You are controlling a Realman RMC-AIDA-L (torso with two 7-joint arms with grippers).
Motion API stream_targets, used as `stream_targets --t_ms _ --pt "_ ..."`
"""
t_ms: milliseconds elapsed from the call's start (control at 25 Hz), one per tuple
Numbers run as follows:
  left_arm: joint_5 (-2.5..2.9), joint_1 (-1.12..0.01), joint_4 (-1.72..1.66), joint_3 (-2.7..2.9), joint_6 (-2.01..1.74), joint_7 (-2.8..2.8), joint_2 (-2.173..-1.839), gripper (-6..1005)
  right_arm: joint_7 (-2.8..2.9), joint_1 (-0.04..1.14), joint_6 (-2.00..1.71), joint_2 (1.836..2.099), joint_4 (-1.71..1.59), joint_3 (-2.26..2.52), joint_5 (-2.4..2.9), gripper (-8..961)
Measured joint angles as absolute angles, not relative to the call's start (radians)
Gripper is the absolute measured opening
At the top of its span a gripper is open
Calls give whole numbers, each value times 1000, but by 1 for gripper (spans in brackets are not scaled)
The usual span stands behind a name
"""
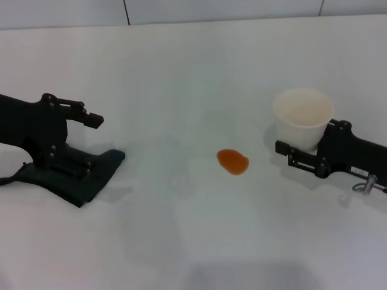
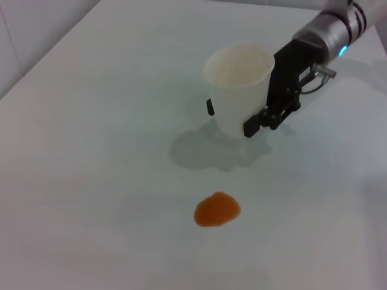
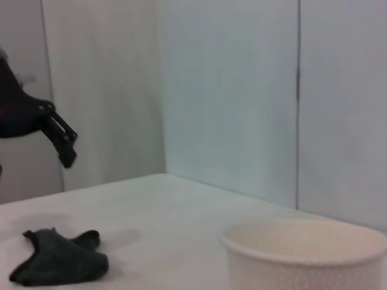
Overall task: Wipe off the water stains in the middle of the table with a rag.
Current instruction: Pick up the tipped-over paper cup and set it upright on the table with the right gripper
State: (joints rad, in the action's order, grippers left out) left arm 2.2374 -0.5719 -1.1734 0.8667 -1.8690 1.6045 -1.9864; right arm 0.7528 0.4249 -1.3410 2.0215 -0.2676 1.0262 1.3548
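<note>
The left gripper (image 1: 91, 142) hangs open-jawed over the rag (image 1: 91, 178), not yet grasped. The rag should be pinched at mid-fold, then dragged to the stain (image 1: 233, 162) at table (image 1: 181, 78) centre. The right gripper (image 2: 239, 121) clasps the cup (image 1: 302, 115).

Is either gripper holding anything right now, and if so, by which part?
The right gripper holds the white paper cup, jaws closed on its lower side wall. The left gripper hovers open above the rag, holding nothing.

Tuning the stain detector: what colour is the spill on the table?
Orange, glossy and translucent: the water stains form one small blob on the white table. Left wrist view shows it best.
</note>
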Motion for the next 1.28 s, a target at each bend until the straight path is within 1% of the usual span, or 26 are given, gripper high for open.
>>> stream_targets --t_ms 560,880,1080,1280 --pt "2248 -570 -1174 869 -1862 1607 -1995 876 600 455 -1239 2028 -101 1023 1269 685" --pt "2249 -566 -1173 869 -1861 1608 -1997 876 597 451 -1241 2028 -92 1023 1264 692" --pt "2249 -563 -1174 870 -1861 1609 -1999 875 596 443 -1240 2026 -91 1024 1264 840" --pt "2249 -559 -1173 870 -1862 1611 -2000 875 595 426 -1251 2023 -100 1024 1264 840"
